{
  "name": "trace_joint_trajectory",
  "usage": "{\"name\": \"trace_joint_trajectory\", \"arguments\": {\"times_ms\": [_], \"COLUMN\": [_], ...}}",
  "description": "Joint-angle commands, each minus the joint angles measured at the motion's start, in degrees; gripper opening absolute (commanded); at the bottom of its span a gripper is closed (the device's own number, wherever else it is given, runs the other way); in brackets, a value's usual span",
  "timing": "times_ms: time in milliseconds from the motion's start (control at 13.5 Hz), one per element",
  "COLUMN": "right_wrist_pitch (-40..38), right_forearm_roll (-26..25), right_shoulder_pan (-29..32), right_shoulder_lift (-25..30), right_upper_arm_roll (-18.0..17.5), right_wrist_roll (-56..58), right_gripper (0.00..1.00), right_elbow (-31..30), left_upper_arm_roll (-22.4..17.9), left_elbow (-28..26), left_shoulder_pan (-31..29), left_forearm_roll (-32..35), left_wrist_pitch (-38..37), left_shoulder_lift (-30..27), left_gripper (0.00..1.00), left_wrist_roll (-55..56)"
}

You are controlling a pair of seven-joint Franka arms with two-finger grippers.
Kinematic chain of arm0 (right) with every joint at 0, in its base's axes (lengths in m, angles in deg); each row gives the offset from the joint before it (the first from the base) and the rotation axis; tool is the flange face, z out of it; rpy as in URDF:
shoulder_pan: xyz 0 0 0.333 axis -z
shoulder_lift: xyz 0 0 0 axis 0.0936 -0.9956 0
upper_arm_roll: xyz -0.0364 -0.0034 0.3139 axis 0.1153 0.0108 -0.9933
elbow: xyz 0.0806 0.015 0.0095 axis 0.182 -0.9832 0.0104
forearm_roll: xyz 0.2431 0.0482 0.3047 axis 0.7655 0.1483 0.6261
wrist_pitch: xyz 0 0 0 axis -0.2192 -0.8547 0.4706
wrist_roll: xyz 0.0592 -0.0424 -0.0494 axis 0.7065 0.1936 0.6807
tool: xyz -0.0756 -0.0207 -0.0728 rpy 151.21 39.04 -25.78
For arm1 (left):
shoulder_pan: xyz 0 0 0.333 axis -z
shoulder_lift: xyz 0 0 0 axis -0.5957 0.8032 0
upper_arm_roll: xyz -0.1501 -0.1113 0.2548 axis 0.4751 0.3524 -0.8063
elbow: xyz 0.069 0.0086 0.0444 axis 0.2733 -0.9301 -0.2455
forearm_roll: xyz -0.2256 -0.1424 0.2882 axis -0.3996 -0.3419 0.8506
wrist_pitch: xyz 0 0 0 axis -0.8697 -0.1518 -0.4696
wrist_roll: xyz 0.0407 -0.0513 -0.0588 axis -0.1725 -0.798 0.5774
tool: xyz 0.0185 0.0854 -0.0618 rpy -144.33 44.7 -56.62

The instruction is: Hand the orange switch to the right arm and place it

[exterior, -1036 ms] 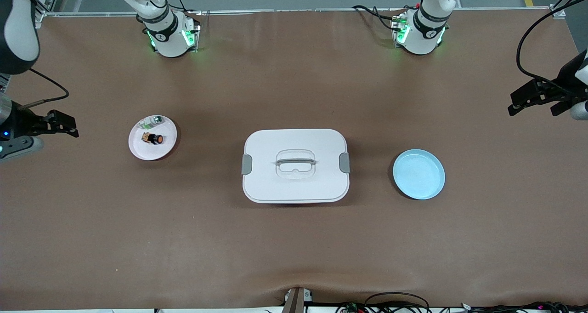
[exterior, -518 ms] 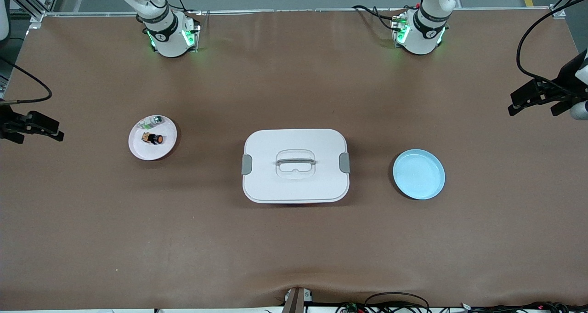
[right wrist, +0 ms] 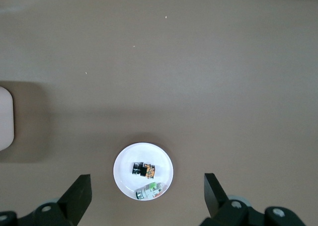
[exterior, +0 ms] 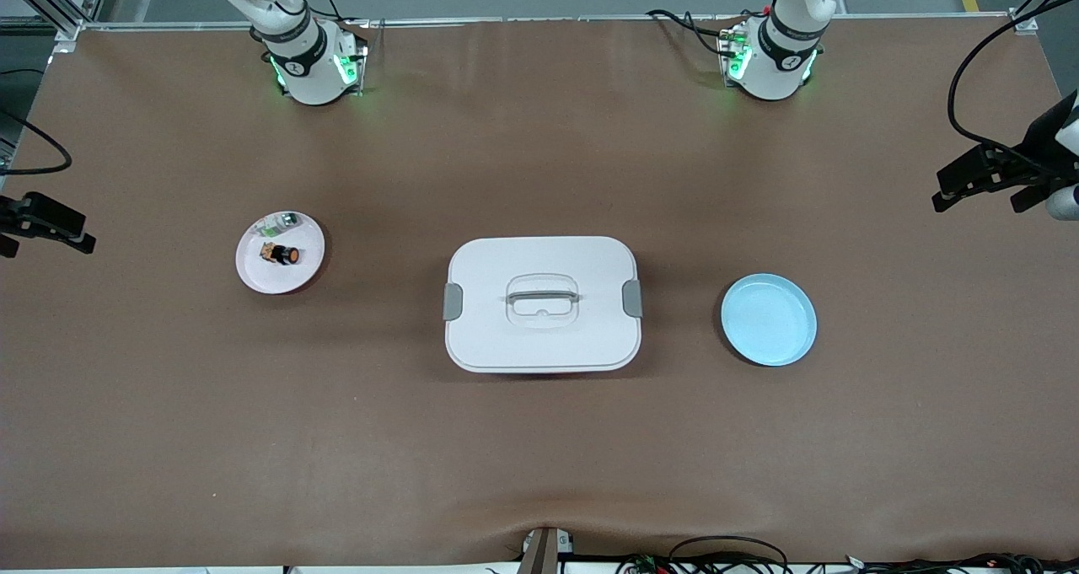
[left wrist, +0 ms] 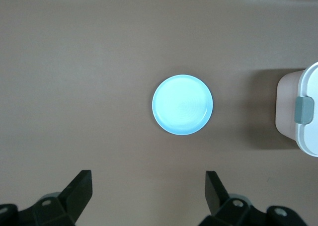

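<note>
Lying sideways on white plate (exterior: 253, 275) — orange switch (exterior: 284, 254), black-bodied, orange-capped.

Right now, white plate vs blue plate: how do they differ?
The white plate holds the orange switch and a clear-and-green part; the blue plate holds nothing. White sits toward the right arm's end, blue toward the left arm's. Blue looks larger. Both are round, flanking the white box.

You see a brown table (exterior: 539, 456); on it a white plate (exterior: 253, 275), a lidded white box (exterior: 542, 304), a blue plate (exterior: 768, 319).
</note>
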Motion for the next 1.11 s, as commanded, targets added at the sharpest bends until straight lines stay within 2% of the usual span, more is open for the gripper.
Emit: {"name": "trace_joint_trajectory", "arguments": {"times_ms": [0,148,370,1036], "right_wrist_pitch": [-3.55,-6.97,-7.43,-9.09], "right_forearm_roll": [-0.17,-0.35,-1.4,1.32], "right_shoulder_pan": [1.15,0.45,0.09,0.09], "right_shoulder_lift": [-0.89,-0.54,-0.19,0.69], "right_upper_arm_roll": [-0.71,-1.06,-0.97,-1.41], "right_wrist_roll": [-0.85,-0.85,-1.11,-4.88], "right_gripper": [1.0,1.0,1.0,1.0], "right_elbow": [2.49,2.49,2.49,2.49], "left_upper_arm_roll": [0.18,0.18,0.18,0.18], "left_elbow": [1.19,1.19,1.19,1.19], "left_shoulder_pan": [0.08,-0.01,-0.19,-0.19], "left_forearm_roll": [1.42,1.42,1.42,1.42], "left_wrist_pitch": [-0.62,-0.62,-0.62,-0.62], "left_shoulder_lift": [0.42,0.42,0.42,0.51], "left_gripper": [1.0,1.0,1.0,1.0], "left_wrist_roll": [-0.48,-0.48,-0.48,-0.57]}}
